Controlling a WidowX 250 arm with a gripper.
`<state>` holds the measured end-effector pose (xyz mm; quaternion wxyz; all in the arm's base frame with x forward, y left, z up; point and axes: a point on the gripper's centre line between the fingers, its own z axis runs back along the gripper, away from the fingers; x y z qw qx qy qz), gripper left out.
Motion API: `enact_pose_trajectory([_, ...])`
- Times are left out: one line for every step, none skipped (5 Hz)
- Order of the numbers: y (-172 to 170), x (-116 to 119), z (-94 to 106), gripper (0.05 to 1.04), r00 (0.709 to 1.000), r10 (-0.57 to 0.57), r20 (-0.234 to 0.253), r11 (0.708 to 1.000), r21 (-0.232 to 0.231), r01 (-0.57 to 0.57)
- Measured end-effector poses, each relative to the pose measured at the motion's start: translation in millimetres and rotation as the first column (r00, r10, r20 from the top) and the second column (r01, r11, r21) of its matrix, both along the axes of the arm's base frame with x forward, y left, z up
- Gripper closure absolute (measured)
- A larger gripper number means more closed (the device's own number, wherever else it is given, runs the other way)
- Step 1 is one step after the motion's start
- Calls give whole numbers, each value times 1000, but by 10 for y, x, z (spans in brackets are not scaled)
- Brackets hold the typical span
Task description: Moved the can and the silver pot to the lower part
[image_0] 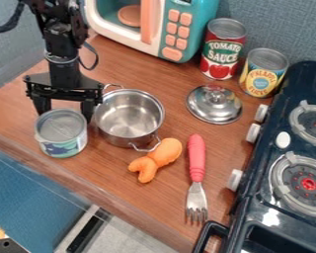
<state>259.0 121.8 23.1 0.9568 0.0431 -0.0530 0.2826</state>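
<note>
At the frame's left, we see the jaws spread apart, the can (61, 133) just below them. The silver pot (129, 118) sits close on their right, likely a short sideways reach.

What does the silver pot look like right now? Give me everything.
The silver pot is round, shiny and metallic-looking, with two looped handles on opposite sides. It stands upright and uncovered on the wood-look counter, and looks empty inside. The can is close by, toward the view's left. An orange toy lies right at the lower handle; whether they touch, I can't tell.
</note>
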Motion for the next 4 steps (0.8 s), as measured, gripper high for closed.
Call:
enact_pose_trajectory([-39, -3, 43, 84, 1000, -17, 11, 1000, -1, 17])
enact_pose_trajectory([-54, 7, 187, 84, 999, -10, 35, 1000, -3, 10])
enact_pose_trajectory([-72, 79, 419, 84, 997, -15, 77, 1000, -12, 16])
enact_pose_trajectory([-64, 70, 637, 84, 992, -15, 124, 1000, -14, 17])
